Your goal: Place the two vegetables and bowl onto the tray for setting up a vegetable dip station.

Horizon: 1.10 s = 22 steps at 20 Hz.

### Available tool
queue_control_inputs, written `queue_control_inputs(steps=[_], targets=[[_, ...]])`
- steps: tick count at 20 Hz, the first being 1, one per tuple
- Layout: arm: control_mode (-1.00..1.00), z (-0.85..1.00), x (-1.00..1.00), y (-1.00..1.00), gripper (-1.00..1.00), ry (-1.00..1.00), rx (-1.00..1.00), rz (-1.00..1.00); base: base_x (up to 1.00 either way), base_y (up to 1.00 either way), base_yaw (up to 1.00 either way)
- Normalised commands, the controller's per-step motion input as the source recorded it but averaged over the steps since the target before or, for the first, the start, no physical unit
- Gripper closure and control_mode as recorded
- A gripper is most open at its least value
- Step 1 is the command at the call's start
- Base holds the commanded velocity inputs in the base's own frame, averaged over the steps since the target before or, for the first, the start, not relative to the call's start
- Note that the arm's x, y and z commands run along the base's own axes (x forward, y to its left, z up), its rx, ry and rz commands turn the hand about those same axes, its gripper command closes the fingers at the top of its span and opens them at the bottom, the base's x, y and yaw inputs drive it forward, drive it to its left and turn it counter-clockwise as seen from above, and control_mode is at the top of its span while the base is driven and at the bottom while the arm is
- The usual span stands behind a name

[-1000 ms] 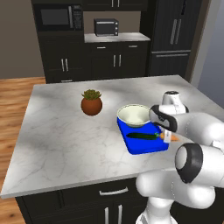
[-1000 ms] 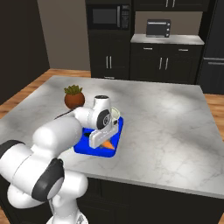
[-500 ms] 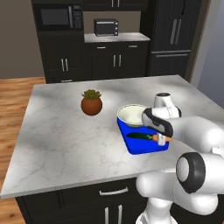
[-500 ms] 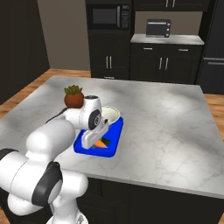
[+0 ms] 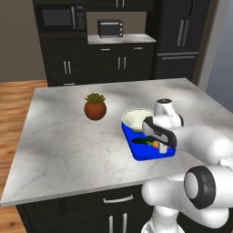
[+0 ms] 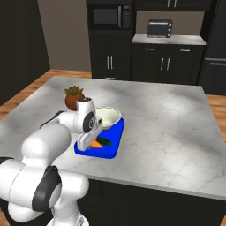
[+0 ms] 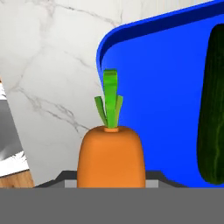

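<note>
In the left base view, a plant (image 5: 95,106) in a brown pot was seen at the left of the marble worktop (image 5: 59,145). The bowl (image 5: 135,119) was set at the far end of the blue tray (image 5: 144,154), resting on it. The cucumber (image 5: 142,141) was lying on the tray, partly hidden by the arm. Just right of it, the carrot (image 5: 156,144) was seen at the gripper (image 5: 159,146), over the tray's near right part.

In the right base view, the plant (image 6: 74,97) was again at the left, then the gripper (image 6: 90,143), angled down over the tray (image 6: 110,149). The carrot (image 6: 95,144) was at its tip, with the cucumber (image 6: 104,141) just beside it to the right and the bowl (image 6: 107,118) beyond.

In the hand view, the carrot (image 7: 111,155) was held between the jaws, closed partway on it, green top pointing away. It was hung over the tray's rim (image 7: 101,52), worktop (image 7: 43,74) to the left. The cucumber (image 7: 212,109) was lying on the tray at the right edge. Whether the carrot touched the tray could not be told.
</note>
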Motion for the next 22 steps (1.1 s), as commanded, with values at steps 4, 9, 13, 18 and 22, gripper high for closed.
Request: queue_control_inputs(steps=[4, 9, 13, 18, 22], targets=[[-1.00, -0.07, 0.16, 0.04, 1.00, -0.10, 0.00, 0.01, 0.00, 0.00, 0.00], [-1.00, -0.13, 0.19, 0.00, 1.00, -0.09, 0.00, 0.00, 0.00, 0.00, 0.00], [-1.00, -0.15, 0.25, 0.06, 1.00, -0.04, 0.00, 0.00, 0.00, 0.00, 0.00], [-1.00, -0.08, 0.08, 0.16, 1.00, 0.00, 0.00, 0.00, 0.00, 0.00, 0.00], [-1.00, -0.10, 0.05, 0.08, 1.00, 0.00, 0.00, 0.02, 0.00, 0.00, 0.00]])
